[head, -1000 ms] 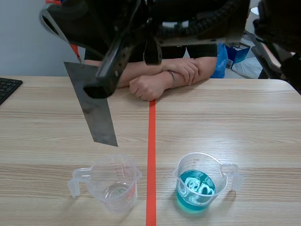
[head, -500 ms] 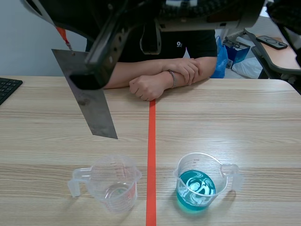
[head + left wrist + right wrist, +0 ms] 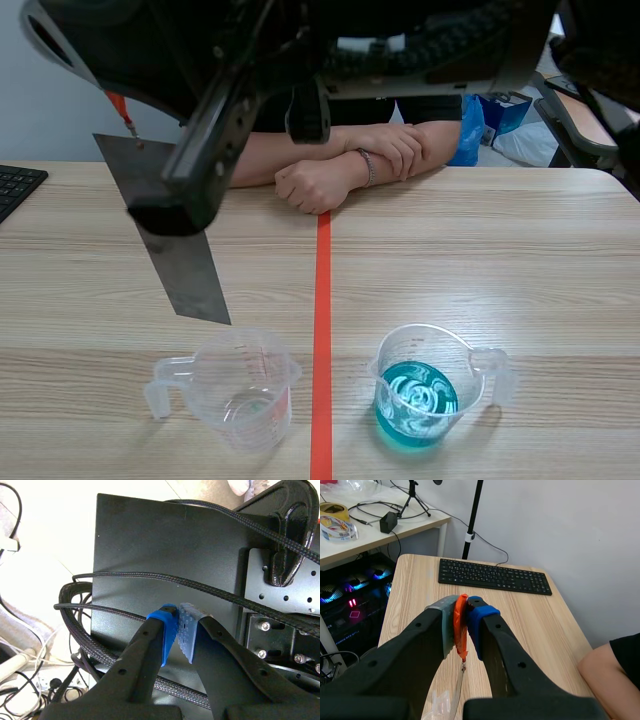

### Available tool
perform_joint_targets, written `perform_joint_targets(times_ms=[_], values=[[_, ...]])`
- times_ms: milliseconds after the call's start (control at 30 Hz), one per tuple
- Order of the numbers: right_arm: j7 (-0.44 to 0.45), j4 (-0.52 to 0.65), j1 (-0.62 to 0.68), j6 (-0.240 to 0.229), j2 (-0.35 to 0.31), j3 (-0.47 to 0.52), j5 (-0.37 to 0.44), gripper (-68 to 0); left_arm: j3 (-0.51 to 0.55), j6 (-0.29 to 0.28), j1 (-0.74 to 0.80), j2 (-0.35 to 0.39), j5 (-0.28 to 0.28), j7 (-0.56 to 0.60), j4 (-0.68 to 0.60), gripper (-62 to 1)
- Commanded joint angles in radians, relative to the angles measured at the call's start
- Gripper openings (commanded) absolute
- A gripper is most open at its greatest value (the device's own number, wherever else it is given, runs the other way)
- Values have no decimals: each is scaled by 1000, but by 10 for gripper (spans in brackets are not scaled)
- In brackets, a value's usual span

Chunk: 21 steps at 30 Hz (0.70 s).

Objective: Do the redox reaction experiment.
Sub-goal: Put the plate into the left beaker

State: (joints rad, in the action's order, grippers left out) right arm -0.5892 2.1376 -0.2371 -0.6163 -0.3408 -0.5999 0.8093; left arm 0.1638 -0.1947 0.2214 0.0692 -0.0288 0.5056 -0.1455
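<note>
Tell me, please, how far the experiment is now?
Done: a cup of blue liquid stands ready. In hand: the right hand is shut on an orange tag, and the metal sheet hangs from it near the clear cup. Left: the sheet is not yet in the blue liquid.

A dull dark-grey metal sheet (image 3: 178, 255) is showing a smudged, mottled face below a thin orange-red strap (image 3: 460, 630). The right gripper (image 3: 462, 605) is showing black fingers, one pad grey-green, the other bright blue; the left gripper (image 3: 179, 617) is pairing a blue pad with a pale dotted one. A clear plastic measuring cup (image 3: 245, 385) is bearing red scale marks. A second clear plastic cup (image 3: 488, 370) is glowing with turquoise liquid (image 3: 416, 398) swirling white. An orange-red tape line (image 3: 322, 300) is striping the pale wood-grain table (image 3: 500, 260), beside a black keyboard (image 3: 495, 575)
</note>
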Motion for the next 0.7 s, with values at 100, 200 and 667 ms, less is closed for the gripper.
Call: perform_joint_targets(times_ms=[100, 200, 667], values=[[11, -1, -6, 7, 0, -19, 13, -669, 3, -2, 8, 3, 0, 14, -6, -582], [12, -1, -6, 7, 0, -19, 13, -669, 3, -2, 8, 3, 0, 14, -6, -582], [12, -6, 8, 7, 0, -19, 6, -669, 3, -2, 8, 3, 0, 14, -6, -582]])
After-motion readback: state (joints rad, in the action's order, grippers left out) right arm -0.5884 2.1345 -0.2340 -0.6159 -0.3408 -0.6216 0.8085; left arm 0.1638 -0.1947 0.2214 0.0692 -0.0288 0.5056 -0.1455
